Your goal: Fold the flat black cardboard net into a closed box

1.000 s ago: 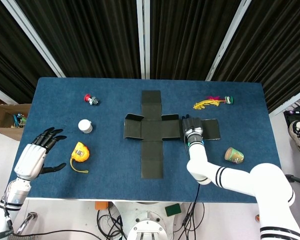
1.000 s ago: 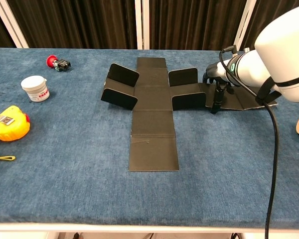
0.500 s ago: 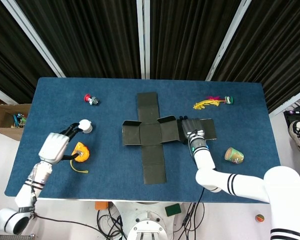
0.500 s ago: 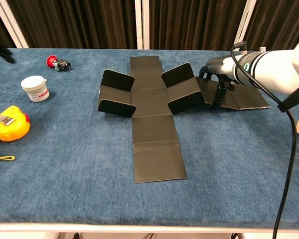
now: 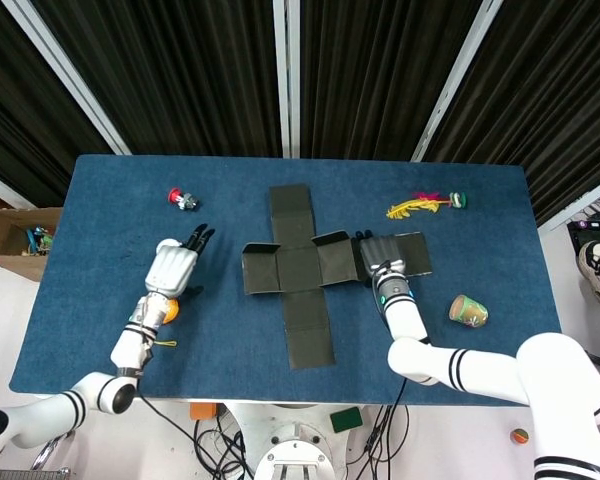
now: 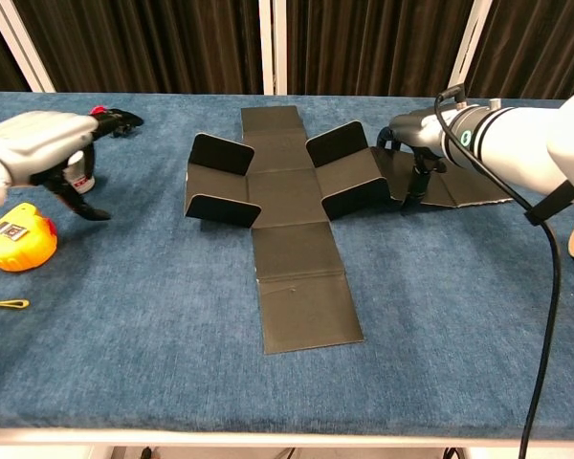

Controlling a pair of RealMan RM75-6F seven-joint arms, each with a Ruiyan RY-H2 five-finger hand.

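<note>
Rightward, the cardboard net (image 6: 297, 215) lies under the right hand's fingers (image 6: 408, 196).

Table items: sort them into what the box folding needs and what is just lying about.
For the job:
black cardboard net
right hand, resting on the net's right panel
left hand, open, held left of the net

Lying about:
yellow tape measure
white jar
red-capped item
feathered toy
cup on its side

- Black cardboard net (image 5: 300, 275) (image 6: 292, 206): cross-shaped, lying unfolded mid-desk and slightly skewed.
- Long strip flat, running from far edge toward near edge.
- Side flaps on both cross arms raised; right arm's outermost panel flat.
</note>
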